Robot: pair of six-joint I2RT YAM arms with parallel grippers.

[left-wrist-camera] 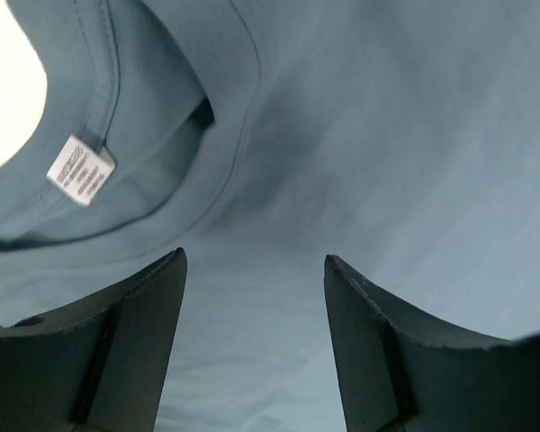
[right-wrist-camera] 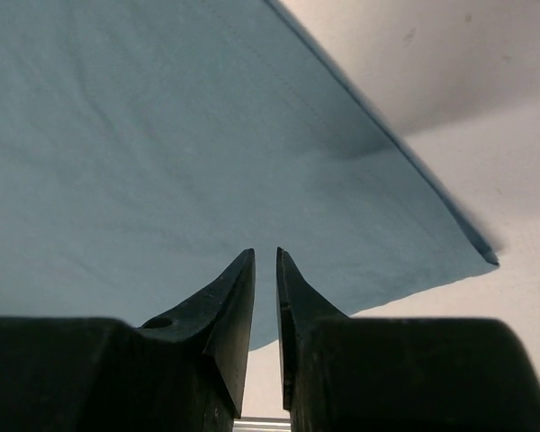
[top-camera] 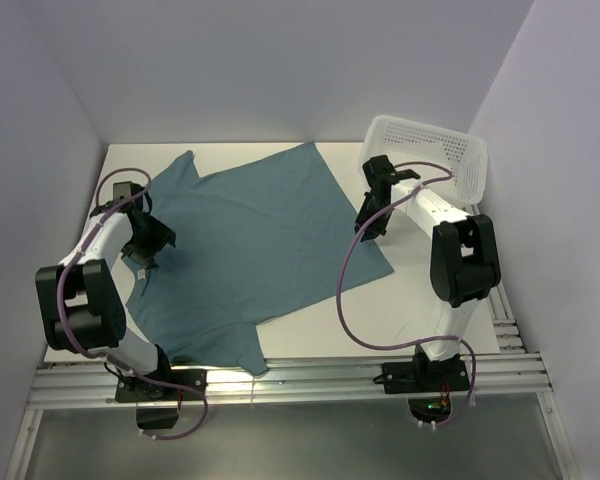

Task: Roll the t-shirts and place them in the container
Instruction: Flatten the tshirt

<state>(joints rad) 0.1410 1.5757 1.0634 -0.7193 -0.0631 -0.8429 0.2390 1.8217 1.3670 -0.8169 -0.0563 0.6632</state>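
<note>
While the left gripper (left-wrist-camera: 254,256) hangs spread over the t-shirt (top-camera: 250,250) collar, the right gripper (right-wrist-camera: 265,251) hovers barely parted.

we see a left arm (top-camera: 100,240) and right arm (top-camera: 435,212): white links, bulky black joints, each with a looping purple cable (top-camera: 342,290). black bases (top-camera: 420,375) anchor them. dark wedge fingers (left-wrist-camera: 130,346) taper to points.

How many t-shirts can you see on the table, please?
1. The teal t-shirt lies spread flat on the table, collar toward the left arm. The white mesh basket at far right could hide another; its inside is only partly visible.
</note>
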